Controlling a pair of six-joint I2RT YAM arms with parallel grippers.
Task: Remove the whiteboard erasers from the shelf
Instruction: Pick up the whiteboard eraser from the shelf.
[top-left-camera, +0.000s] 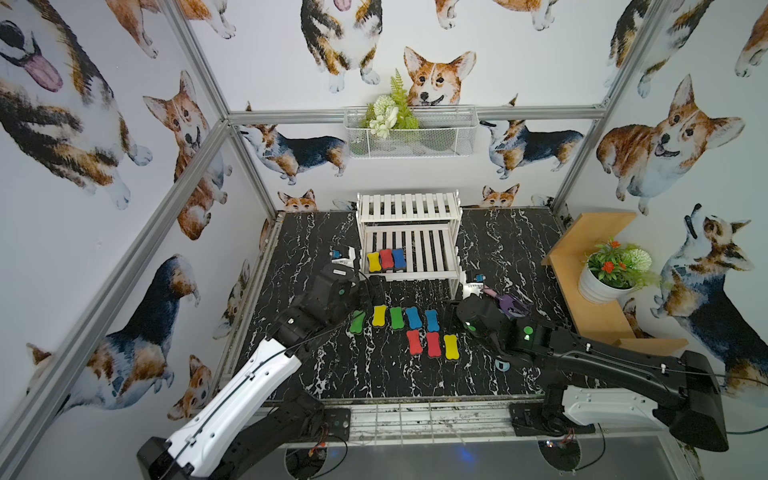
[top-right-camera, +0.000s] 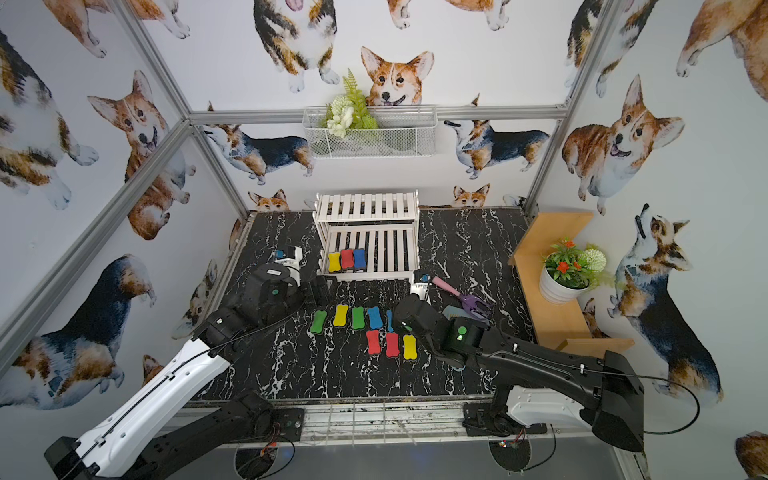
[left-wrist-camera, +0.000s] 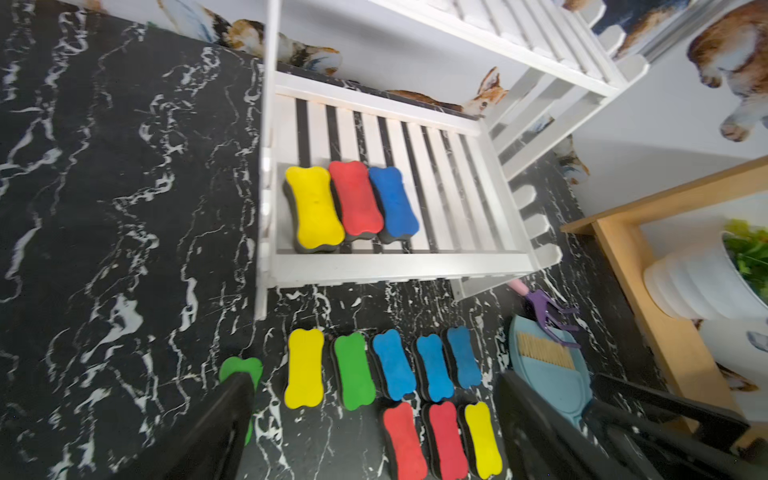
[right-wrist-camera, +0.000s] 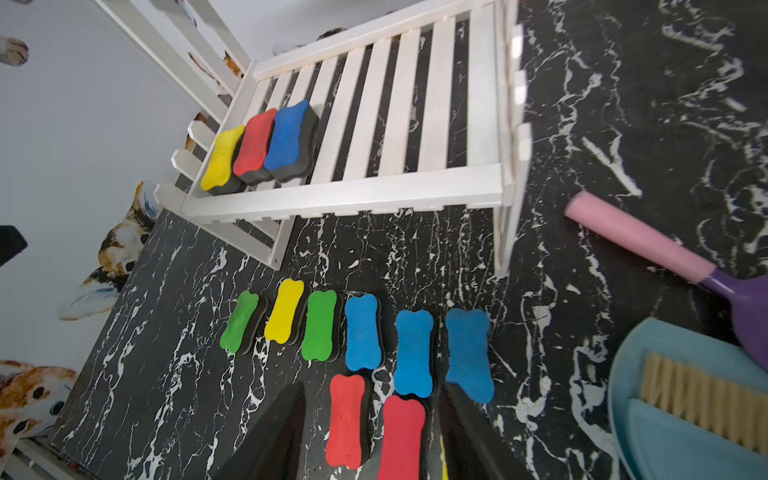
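You have nine whiteboard erasers (top-left-camera: 396, 318) down on table (top-left-camera: 316, 249), in front of shelf (top-left-camera: 411, 270). Three left on lower tier (yellow (top-left-camera: 374, 262), red (top-left-camera: 386, 258), blue (top-left-camera: 398, 258), touching). Left end effector (top-left-camera: 373, 293) and right end effector (right-wrist-camera: 372, 392): jaws apart, empty, low over table rows. Roughly three-quarters done.

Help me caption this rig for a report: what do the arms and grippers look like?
Left arm and right arm: white shells, black joints, thin black cables alongside, green round wrist markers. Left gripper and right gripper: plain black fingers.
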